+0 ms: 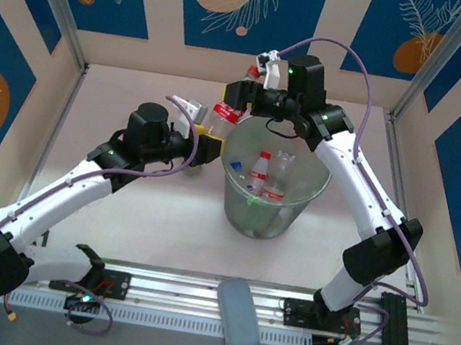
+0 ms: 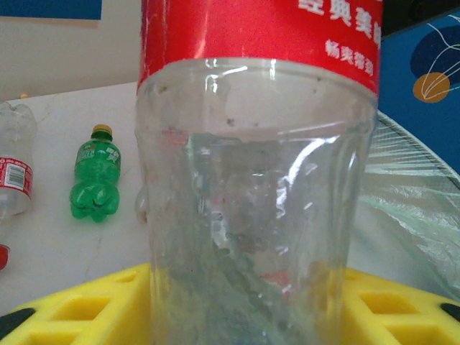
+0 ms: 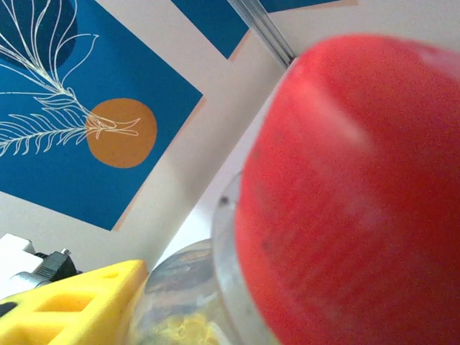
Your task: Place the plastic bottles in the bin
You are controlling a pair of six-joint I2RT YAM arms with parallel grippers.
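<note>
A clear plastic bottle (image 1: 222, 117) with a red label and red cap is held up just left of the bin (image 1: 242, 206). My left gripper (image 1: 208, 140) is shut on its lower body, which stands between the yellow fingers (image 2: 65, 309) in the left wrist view as a clear bottle (image 2: 259, 180). My right gripper (image 1: 240, 94) grips the same bottle near its top. In the right wrist view one yellow finger (image 3: 79, 298) presses the clear shoulder under the red cap (image 3: 352, 194); the other finger is hidden. Inside the bin lie bottles (image 1: 259, 173).
On the table behind, a green bottle with a yellow cap (image 2: 95, 180) and a red-labelled bottle (image 2: 14, 180) lie loose. The bin's wall (image 2: 410, 215) is close on the right. A grey case (image 1: 239, 313) rests on the front rail between the arm bases.
</note>
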